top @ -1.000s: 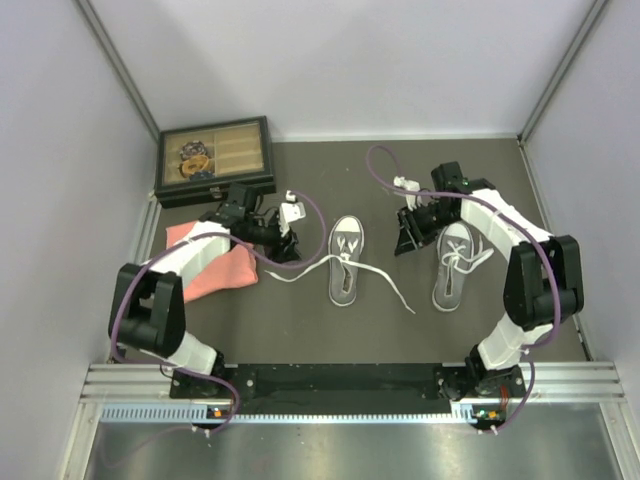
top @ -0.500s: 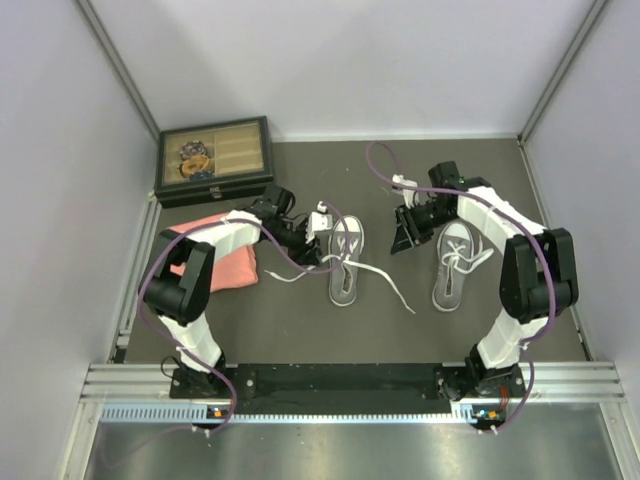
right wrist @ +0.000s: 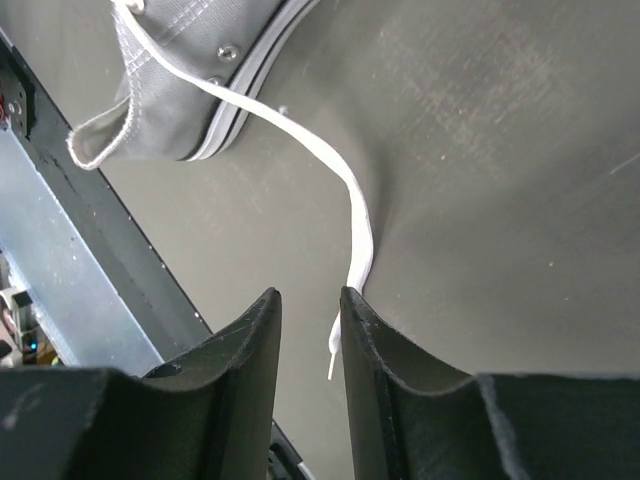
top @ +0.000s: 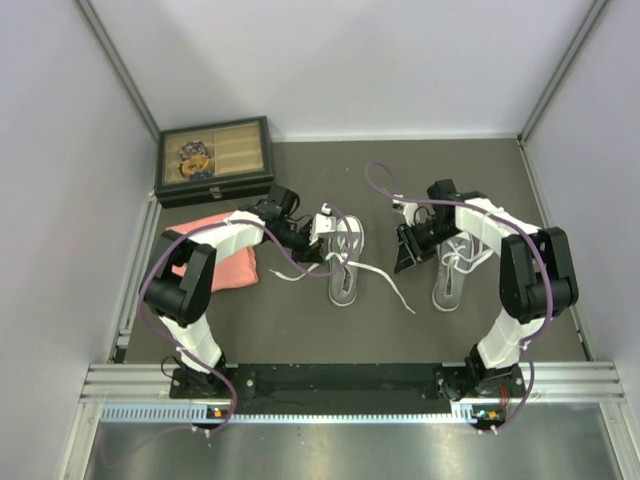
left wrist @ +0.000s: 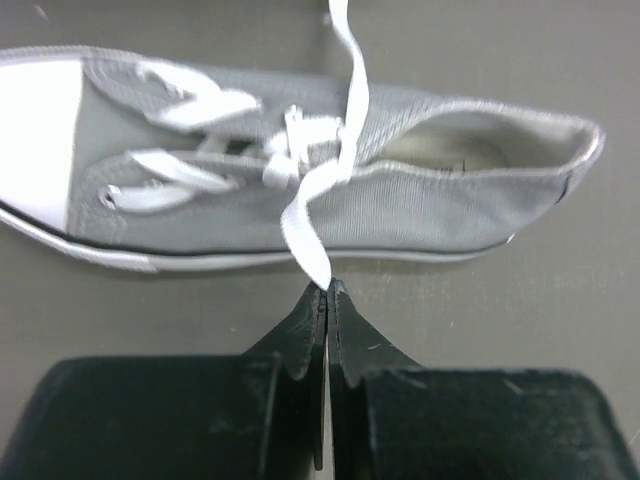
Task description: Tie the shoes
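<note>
Left pincer [left wrist: 327, 288] clenched on white lace [left wrist: 318, 190] of small grey canvas sneaker [left wrist: 420, 210], mid-worktop [left wrist: 540, 330]. Right pincer [right wrist: 310, 300] parted, short of second lace [right wrist: 358, 215]. Best drawn slowly, sideways, without dragging the sneaker.

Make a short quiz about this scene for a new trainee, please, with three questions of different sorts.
1. True or false: the left gripper is shut on a white lace of a grey shoe.
2. The jaws of the right gripper are: A) shut on a lace; B) apart, with a lace end showing between them; C) shut with nothing in them.
3. Which object stands in the far left corner?

Key: 1 true; 2 B; 3 the dark box with compartments.
</note>
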Action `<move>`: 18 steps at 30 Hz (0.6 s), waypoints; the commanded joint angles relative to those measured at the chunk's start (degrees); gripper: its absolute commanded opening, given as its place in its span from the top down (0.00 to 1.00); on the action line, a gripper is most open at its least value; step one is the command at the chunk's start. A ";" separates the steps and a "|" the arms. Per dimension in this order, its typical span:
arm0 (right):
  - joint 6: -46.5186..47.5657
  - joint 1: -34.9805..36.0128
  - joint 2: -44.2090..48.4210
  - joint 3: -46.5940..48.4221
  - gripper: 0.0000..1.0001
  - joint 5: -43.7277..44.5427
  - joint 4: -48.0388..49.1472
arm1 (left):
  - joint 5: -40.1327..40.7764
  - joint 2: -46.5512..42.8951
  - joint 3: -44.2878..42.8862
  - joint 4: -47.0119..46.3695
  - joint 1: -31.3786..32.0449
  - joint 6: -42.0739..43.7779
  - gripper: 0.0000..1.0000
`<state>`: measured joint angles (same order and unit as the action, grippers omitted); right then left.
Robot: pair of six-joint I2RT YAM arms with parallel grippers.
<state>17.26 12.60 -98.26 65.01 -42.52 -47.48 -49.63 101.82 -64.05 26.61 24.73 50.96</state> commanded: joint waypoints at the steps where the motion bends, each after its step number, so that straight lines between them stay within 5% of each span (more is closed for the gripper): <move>1: -0.47 -0.30 0.70 -1.20 0.69 0.16 1.96 | -1.53 -5.23 0.16 -6.39 2.94 -4.19 1.00; 18: -0.29 -0.12 1.49 -3.14 0.70 0.86 1.69 | 3.83 -8.04 0.51 -11.59 5.50 -8.86 0.98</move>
<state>16.43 12.60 -98.26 62.11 -41.43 -46.65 -46.98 96.66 -63.90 16.23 29.91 41.63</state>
